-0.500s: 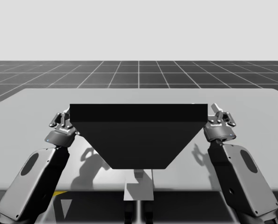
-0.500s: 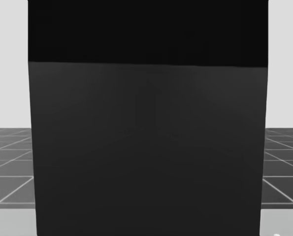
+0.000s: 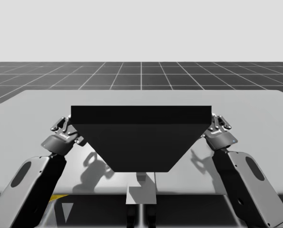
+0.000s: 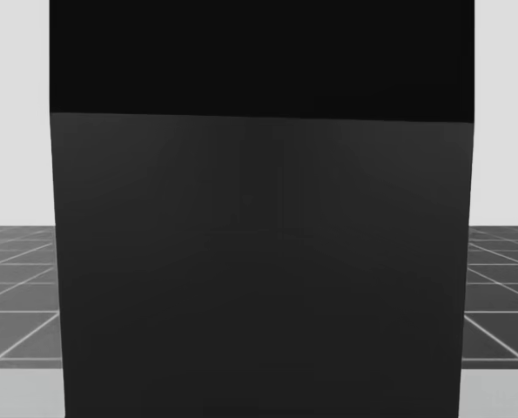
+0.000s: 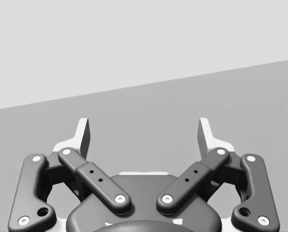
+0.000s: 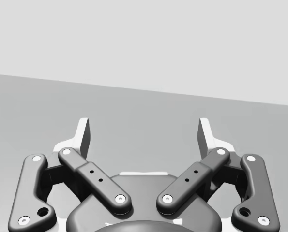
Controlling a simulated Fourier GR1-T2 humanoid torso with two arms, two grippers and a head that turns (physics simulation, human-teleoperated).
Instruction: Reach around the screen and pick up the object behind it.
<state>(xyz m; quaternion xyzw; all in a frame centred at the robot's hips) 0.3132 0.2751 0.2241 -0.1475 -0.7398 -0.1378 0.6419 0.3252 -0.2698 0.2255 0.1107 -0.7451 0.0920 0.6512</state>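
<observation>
A flat light grey table seen from above, with a robot's two dark grey arms reaching in from the near edge.

At the left, the metal two-finger left gripper hovers just beside the left end of the screen, over the table. In the middle stands a wide, matt black, rigid screen, upright across the table. From the head it blocks nearly the whole outlook. The object to be picked up is hidden somewhere on the far side of this screen, so its shape, colour and exact place cannot be told. At the right, the matching right gripper hovers just beside the screen's right end.

Since the object is hidden, its handling is a guess. It is probably small and light enough for one two-finger grip. It is best treated as possibly slippery or easy to tip until it comes into sight. The safest hold would likely be across its narrowest sides, low and near its middle.

Looking along the left gripper, its jaws are spread wide. They hold nothing and touch nothing, and bare table lies ahead. The right gripper is the same: its jaws are spread wide, with nothing between them and nothing touched. Ahead of it there is plain table.
</observation>
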